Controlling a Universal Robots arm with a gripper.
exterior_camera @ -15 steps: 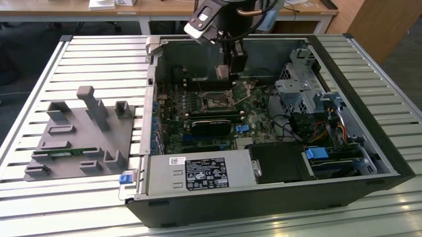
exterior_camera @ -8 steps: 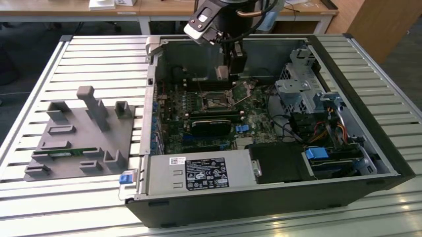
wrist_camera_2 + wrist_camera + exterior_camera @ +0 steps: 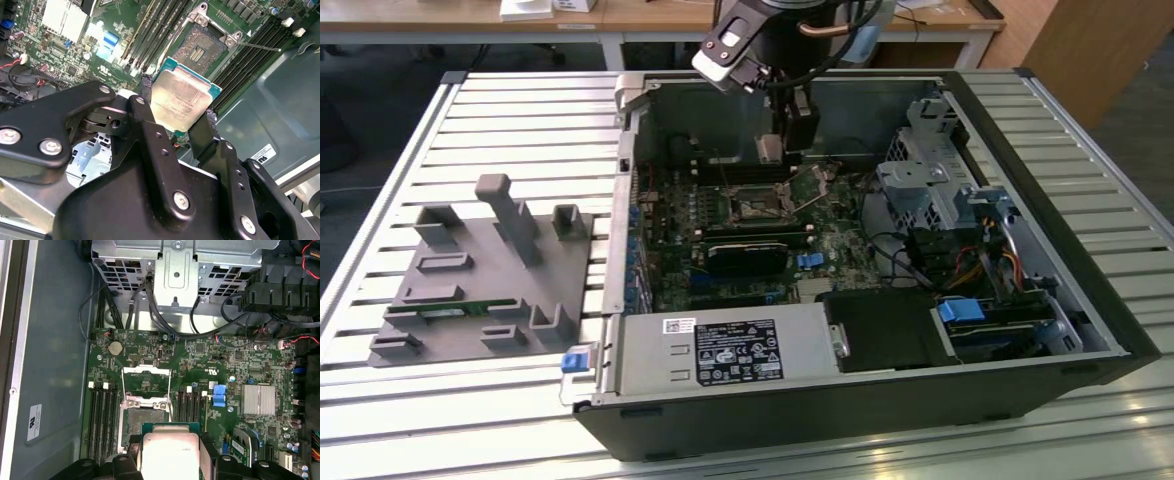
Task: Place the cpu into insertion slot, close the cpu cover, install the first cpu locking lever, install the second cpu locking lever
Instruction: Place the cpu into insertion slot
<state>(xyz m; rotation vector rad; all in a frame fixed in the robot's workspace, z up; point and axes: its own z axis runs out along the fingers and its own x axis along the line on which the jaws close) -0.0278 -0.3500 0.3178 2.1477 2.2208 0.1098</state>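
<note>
The arm (image 3: 790, 35) points down into the computer case (image 3: 854, 412). Its end effector (image 3: 179, 102) holds the cpu (image 3: 183, 97) by two edges, above the socket (image 3: 200, 47).

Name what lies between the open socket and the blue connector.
In the first wrist view, black memory slots lie between the socket and the blue connector; the fingers hold the cpu.

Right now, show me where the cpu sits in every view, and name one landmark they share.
Exterior view: the cpu hangs in the gripper above the motherboard.
Second wrist view: the cpu is clamped between the black fingers, just short of the socket.
First wrist view: the cpu is held beside the socket.
Shared landmark: the open socket.
</note>
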